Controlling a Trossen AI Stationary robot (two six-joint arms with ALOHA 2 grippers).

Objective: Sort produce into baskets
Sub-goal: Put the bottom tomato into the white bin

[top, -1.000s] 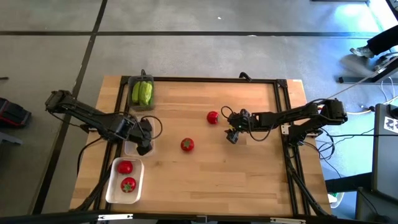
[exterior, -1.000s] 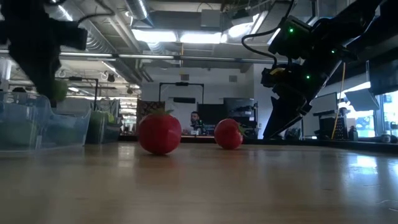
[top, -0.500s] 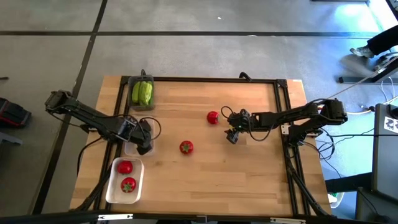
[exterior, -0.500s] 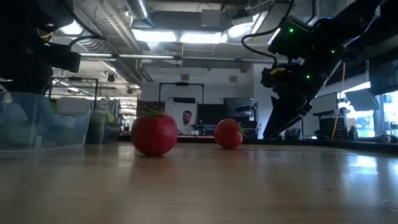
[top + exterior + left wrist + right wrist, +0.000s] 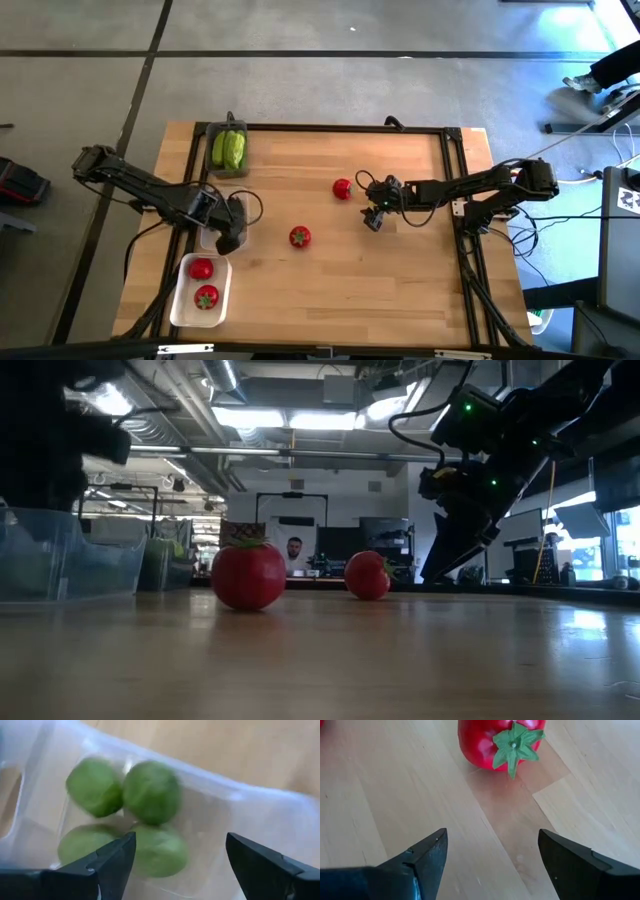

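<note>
Clear plastic walls of the middle basket show under the left gripper, whose fingers stand apart with nothing between them — four small round green fruits lie inside the basket, bunched together. In the high view this left gripper hovers over that clear basket at the table's left side. Far along the same edge, the dark grey basket holds light-green cucumbers; near the front, the white basket holds two tomatoes.

The right gripper hangs right of the table's middle, fingers apart and empty. One loose tomato lies just beside it, to its left and farther back; its green top shows in the right wrist view. Another tomato lies between the two grippers, apart from both.
</note>
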